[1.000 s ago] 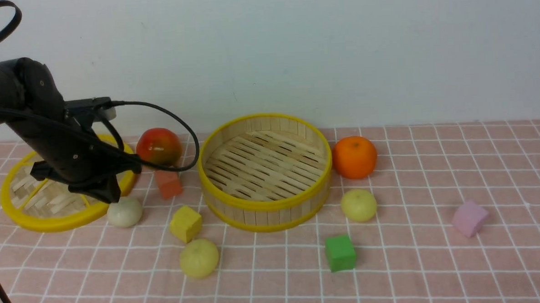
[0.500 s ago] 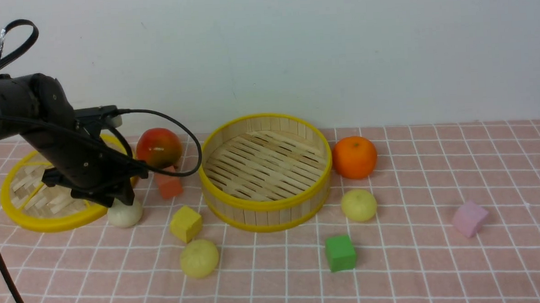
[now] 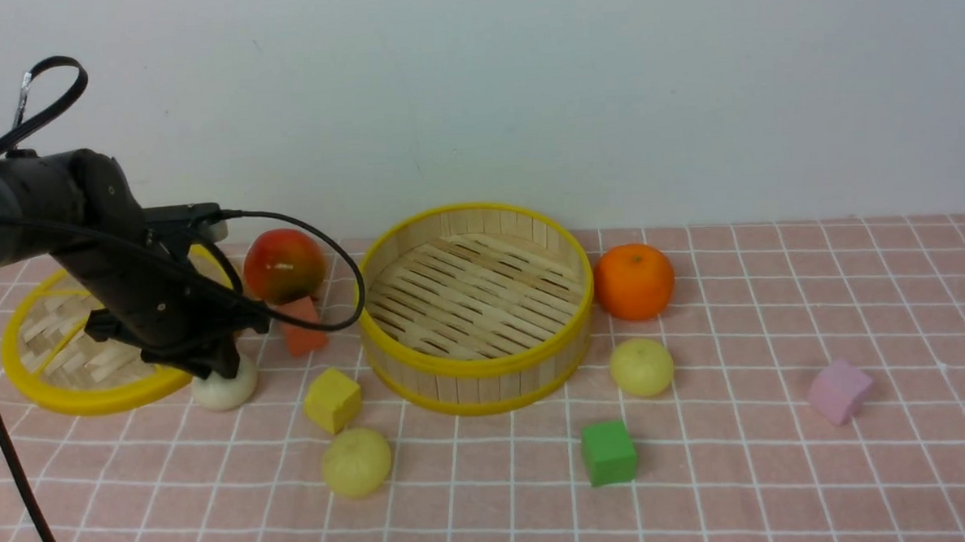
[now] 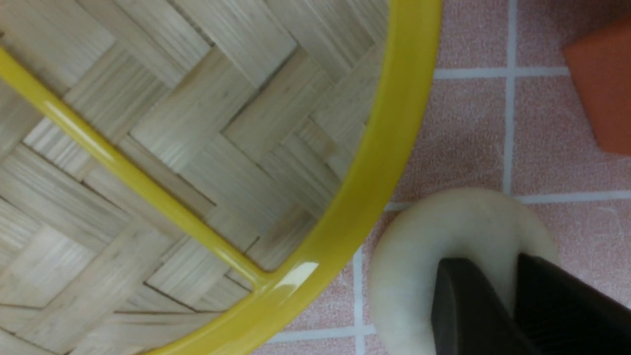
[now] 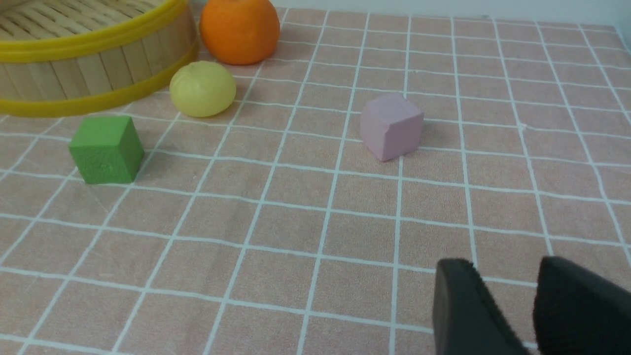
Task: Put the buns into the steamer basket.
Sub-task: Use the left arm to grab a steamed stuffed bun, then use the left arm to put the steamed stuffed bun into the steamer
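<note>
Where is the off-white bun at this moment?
In the front view the off-white bun lies on the robot's left, beside the rim of the woven lid, directly below the left pincer.

Lid [image 3: 89,400] rim and orange block [image 3: 303,332] close beside off-white bun [image 3: 225,390] — steamer basket [image 3: 470,368] top open.

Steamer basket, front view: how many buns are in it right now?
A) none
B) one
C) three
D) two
A: the steamer basket shows only bare slats, while the off-white bun, the near yellow bun and the right-hand yellow bun all sit on the cloth outside it.
</note>
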`<state>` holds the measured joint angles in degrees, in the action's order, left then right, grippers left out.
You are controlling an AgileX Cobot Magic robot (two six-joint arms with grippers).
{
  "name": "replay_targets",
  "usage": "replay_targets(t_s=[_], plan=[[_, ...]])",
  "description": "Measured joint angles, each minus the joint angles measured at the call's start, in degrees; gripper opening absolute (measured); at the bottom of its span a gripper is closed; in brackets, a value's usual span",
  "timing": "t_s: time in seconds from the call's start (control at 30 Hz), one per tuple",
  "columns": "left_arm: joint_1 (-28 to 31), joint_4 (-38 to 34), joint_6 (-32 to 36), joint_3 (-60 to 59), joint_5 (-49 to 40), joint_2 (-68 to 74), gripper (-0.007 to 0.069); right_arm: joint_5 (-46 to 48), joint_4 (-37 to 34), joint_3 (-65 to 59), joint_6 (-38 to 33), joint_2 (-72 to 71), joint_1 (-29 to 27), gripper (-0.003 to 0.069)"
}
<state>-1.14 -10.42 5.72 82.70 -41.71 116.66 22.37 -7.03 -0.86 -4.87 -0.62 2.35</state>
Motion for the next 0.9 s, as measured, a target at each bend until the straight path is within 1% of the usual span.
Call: replay_targets(t_s=[0.03,0.07,0.13,0.2,0.27,0.37,0.4,0.43,0.5,0.6,0.67,0.73,0.8,0.9], plan=[[0.0,0.05,0.0,0.06,-0.09,0.0,0.0107,0.0,0.0,0.0,0.0,0.0,0.0,0.024],[0.0,0.05,0.0,0.11,-0.4,0.0,0.0059,0.0,0.0,0.0,0.0,0.0,0.0,0.024],[0.0,0.18,0.0,0.17,-1.15,-0.36,0.0004,0.0,0.0,0.0,0.0,0.0,0.0,0.024],[0.0,0.28,0.0,0.17,-1.61,-1.27,-0.0007,0.0,0.0,0.0,0.0,0.0,0.0,0.024],[-0.32,0.13,0.0,0.11,-2.12,-3.65,-0.0007,0.0,0.0,0.0,0.0,0.0,0.0,0.024],[-2.26,-1.13,0.57,0.7,-2.26,-7.53,-0.0007,0.0,0.0,0.0,0.0,0.0,0.0,0.024],[-4.75,-2.3,1.63,2.07,-2.37,-9.31,-0.0007,0.0,0.0,0.0,0.0,0.0,0.0,0.024],[-5.13,-2.44,1.77,2.28,-2.37,-9.45,-0.0007,0.0,0.0,0.0,0.0,0.0,0.0,0.024],[-9.7,-3.59,2.55,4.91,-2.25,-10.0,-0.0007,0.0,0.0,0.0,0.0,0.0,0.0,0.024],[-15.62,-4.4,2.66,8.42,-1.18,-8.06,-0.0007,0.0,0.0,0.0,0.0,0.0,0.0,0.024],[-18.15,-4.61,2.71,10.87,-1.08,-5.81,-0.0007,0.0,0.0,0.0,0.0,0.0,0.0,0.024],[-19.73,-4.1,2.21,13.79,-0.88,-2.77,-0.0007,0.0,0.0,0.0,0.0,0.0,0.0,0.024],[-20.02,-3.5,1.6,15.23,-0.77,-1.18,-0.0007,0.0,0.0,0.0,0.0,0.0,0.0,0.024],[-20.01,0.34,-2.69,19.53,-0.54,4.06,-0.0007,0.0,0.0,0.0,0.0,0.0,0.0,0.024]])
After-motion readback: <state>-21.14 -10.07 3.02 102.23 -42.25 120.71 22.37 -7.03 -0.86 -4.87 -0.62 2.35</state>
